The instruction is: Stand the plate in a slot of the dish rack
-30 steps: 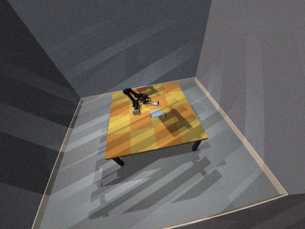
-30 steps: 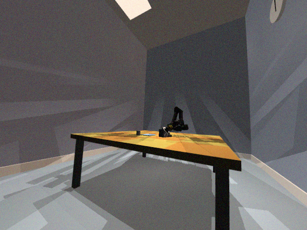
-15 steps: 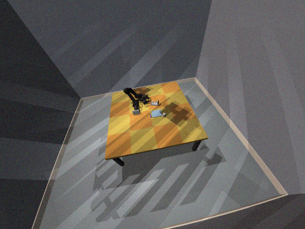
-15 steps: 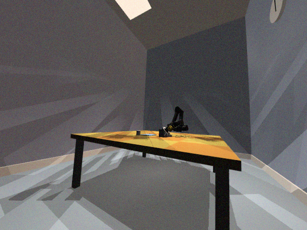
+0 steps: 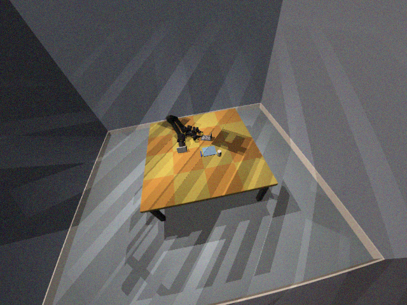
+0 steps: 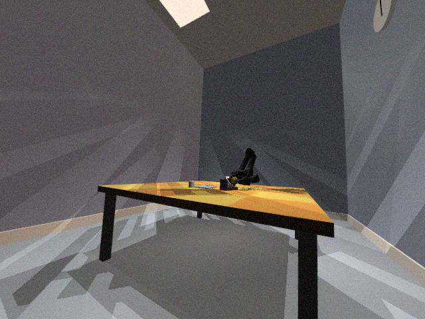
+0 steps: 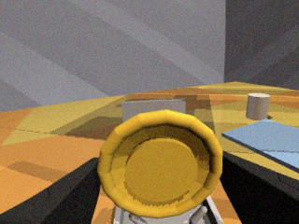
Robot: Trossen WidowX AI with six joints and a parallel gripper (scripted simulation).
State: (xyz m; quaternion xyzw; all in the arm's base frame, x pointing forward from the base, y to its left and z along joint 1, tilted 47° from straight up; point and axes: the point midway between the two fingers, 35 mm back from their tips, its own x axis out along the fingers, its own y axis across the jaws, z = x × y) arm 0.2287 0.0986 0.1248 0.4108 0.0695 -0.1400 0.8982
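The yellow round plate (image 7: 161,170) (image 6: 234,179) is held on edge, its face turned to the wrist camera. My gripper (image 7: 160,162) is shut on it, with one dark finger at each side of the rim. The grey dish rack (image 5: 206,138) (image 6: 224,184) (image 7: 154,107) has a tall panel at its far end and short pegs on its base. The plate is at the near part of the rack in the wrist view and hides most of its base and slots. Whether the plate's lower edge is between the rails or above them cannot be told.
A flat light-blue board (image 5: 208,150) (image 6: 205,187) (image 7: 268,135) lies beside the rack, with a small blue object (image 5: 201,154) at its edge. A grey-white cylinder (image 5: 219,152) (image 6: 191,183) (image 7: 258,106) stands past the board. The arm's grey base (image 5: 181,149) is on the patterned table (image 5: 190,183).
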